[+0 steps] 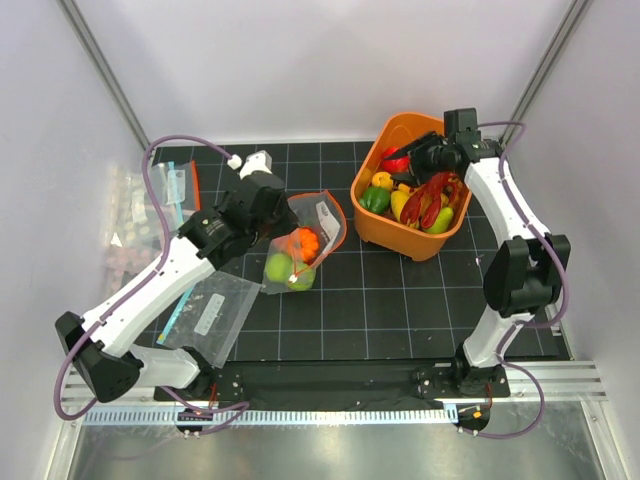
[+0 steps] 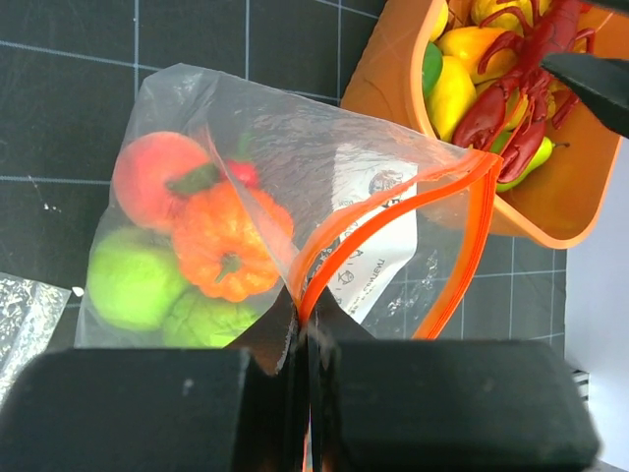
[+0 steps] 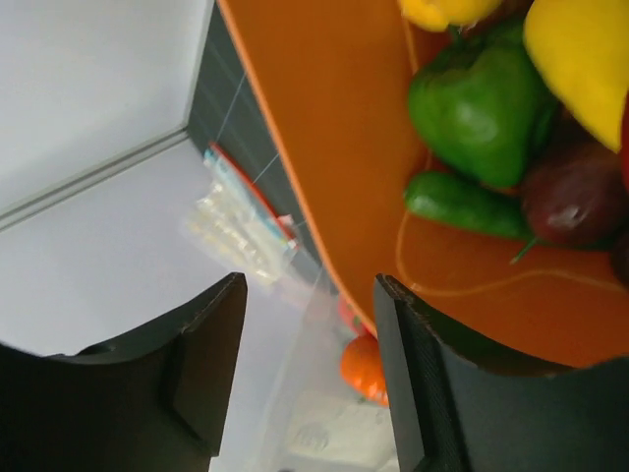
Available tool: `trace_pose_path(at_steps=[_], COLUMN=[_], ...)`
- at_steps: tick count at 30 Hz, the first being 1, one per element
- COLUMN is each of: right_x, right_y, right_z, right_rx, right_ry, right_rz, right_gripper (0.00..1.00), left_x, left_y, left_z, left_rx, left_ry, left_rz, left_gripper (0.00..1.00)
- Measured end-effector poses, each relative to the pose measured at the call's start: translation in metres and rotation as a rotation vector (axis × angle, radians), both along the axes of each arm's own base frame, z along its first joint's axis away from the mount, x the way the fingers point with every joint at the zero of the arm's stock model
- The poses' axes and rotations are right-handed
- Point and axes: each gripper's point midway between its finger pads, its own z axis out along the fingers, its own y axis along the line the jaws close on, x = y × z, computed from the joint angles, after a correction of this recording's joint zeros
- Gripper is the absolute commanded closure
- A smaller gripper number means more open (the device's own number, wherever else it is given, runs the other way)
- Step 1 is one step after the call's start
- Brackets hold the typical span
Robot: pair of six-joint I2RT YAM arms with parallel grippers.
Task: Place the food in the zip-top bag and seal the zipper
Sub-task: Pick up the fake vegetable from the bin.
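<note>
the left gripper (image 2: pixel 303 332) was pinched shut on the zipper (image 2: pixel 478 197) at the mouth of the zip-top bag (image 1: pixel 318 222), which hung above the black mat (image 1: pixel 400 300) just left of the orange bin (image 1: pixel 410 243). an orange pumpkin (image 2: pixel 228 241), a peach (image 2: pixel 157 167) and green fruits (image 2: pixel 133 280) sat inside the bag. the right gripper (image 3: pixel 310 285) hung over the bin's left side, jaws apart and empty, above a green pepper (image 3: pixel 477 103).

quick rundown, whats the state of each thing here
zip-top bag: mouth open, some food inside
zipper: unsealed
left gripper: shut on the zipper
right gripper: open, holding nothing
orange bin: upright, more food in it
teal-edged bag: lying flat
</note>
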Motion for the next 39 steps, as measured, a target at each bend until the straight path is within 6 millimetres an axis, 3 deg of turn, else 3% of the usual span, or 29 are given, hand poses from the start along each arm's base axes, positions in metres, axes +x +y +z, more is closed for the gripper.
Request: trace_pose_path(at_steps=[5,13,15,21,29,36,37,38,39], right_x=[0.02,0.064,0.07,0.061,0.045,0.025,0.024,0.023,0.023], right_y=[-0.019,-0.04,-0.041,-0.033,0.002,0.013,0.013,0.014,0.015], right_z=[-0.031,-0.073,-0.084,-0.116,-0.129,-0.161,-0.165,-0.167,-0.168], right_rx=[-0.156,-0.39,-0.435,-0.533,-0.554,-0.533,-0.529,-0.525,-0.52], right_ry=[0.018,0.042,0.055,0.127,0.145,0.233,0.24,0.24,0.238], right_rz=[-0.02,-0.027,-0.017,0.04,0.124,0.146,0.146,0.148,0.152], right_gripper=[0.25,0.22,0.12,0.06,0.06,0.09,0.15,0.32,0.39], left_x=[0.002,0.004,0.004,0.007,0.01,0.013,0.014,0.015,0.015], left_y=[0.001,0.003,0.005,0.008,0.009,0.007,0.006,0.006,0.005], left_z=[-0.004,-0.007,-0.008,-0.013,-0.014,-0.013,-0.013,-0.013,-0.013], left_rx=[0.012,0.039,0.05,0.072,0.081,0.082,0.083,0.084,0.085], left_ry=[0.009,0.018,0.017,0.031,0.041,0.043,0.044,0.043,0.043], left_rz=[-0.007,-0.032,-0.037,-0.033,-0.026,-0.024,-0.025,-0.026,-0.027], left_gripper=[1.0,0.99,0.99,0.98,0.98,0.98,0.98,0.98,0.98])
